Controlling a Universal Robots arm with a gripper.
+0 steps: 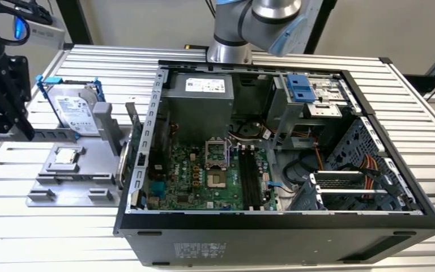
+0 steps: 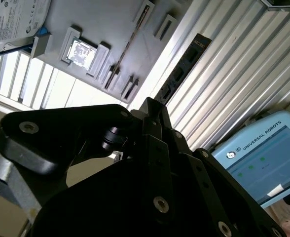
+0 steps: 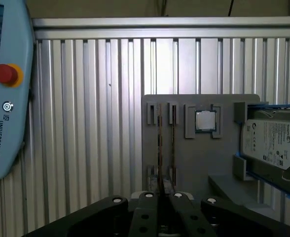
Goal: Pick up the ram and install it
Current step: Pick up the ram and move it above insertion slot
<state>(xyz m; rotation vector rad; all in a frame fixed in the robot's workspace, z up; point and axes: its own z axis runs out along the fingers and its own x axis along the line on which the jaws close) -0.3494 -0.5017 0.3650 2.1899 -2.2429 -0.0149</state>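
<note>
Apparently the gripper (image 3: pixel 160 196) has its fingers (image 3: pixel 149 212) pinching the ram (image 2: pixel 183 65) on edge above the gray holder (image 3: pixel 199 163), long axis along the surface's (image 3: pixel 86 123) ridges, the open computer case (image 1: pixel 278 141) toward the exterior view's right.

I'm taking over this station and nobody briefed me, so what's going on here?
A robot arm is set up to fit ram into the open computer case, and a stick has been picked up. Another stick stands on edge in the gray holder, alongside the processor chip and hard drive. The gripper is shut on the ram, hanging at the exterior view's left of the holder.
</note>
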